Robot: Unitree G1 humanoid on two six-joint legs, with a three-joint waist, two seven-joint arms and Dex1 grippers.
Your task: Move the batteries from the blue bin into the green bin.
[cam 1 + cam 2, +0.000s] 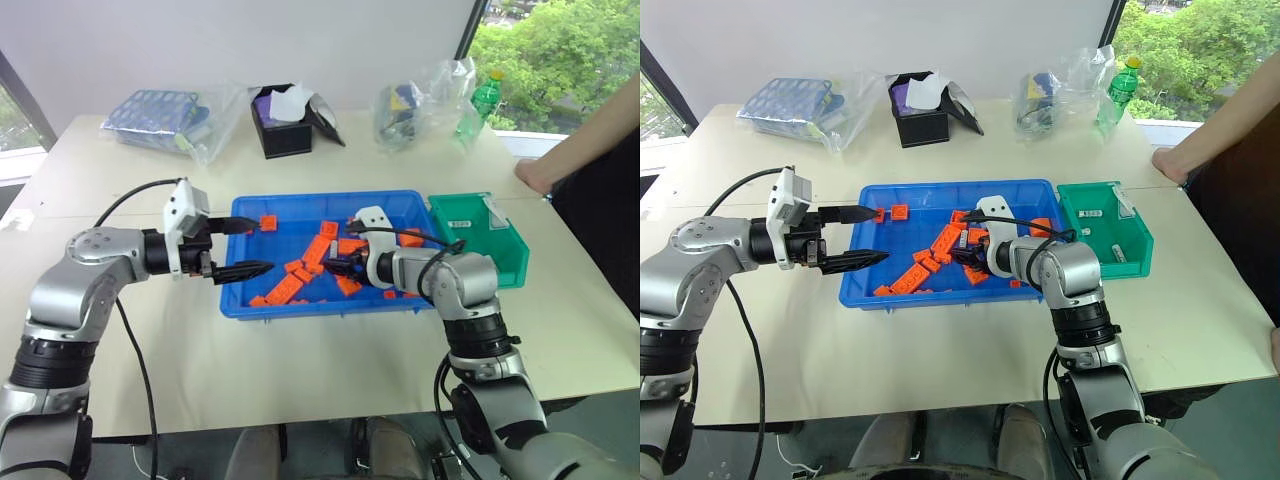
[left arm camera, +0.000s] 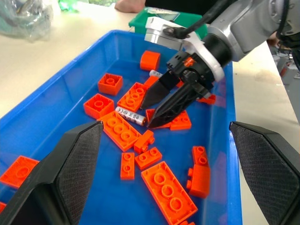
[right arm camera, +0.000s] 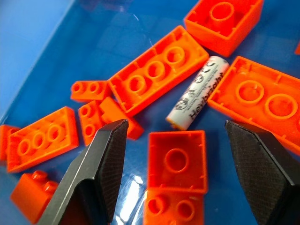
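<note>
Here the right gripper point(image 2: 157, 110) is down inside the blue bin point(image 1: 330, 305), its two black fingers spread fairly wide and holding nothing, aimed at a battery point(image 3: 199, 93) that lies flat on the bin floor. The trouble is how tightly that battery is hemmed in: in the right wrist view it sits between a long orange toy brick point(image 3: 159, 70) on one side and a larger brick point(image 3: 262, 105) on the other, with an upturned brick point(image 3: 177, 159) just in front of it. If the fingers close as they now stand, they are likely to catch that upturned brick or the long one instead of the battery, or to pinch a brick together with it. The battery is round and smooth, so a glancing touch could roll it further under the bricks, and a grip near one end could let it swing out on the way to the green bin point(image 1: 478, 235).

A second battery point(image 2: 153, 74) lies farther back among the bricks, so it remains to be moved too. Some small pale pieces already lie in the green bin, but they are too small to identify.

The left gripper point(image 1: 862, 236) hovers at the bin's left edge, fingers apart and empty; it looks clear of the right arm's path, though a wide sweep could bring them close.
</note>
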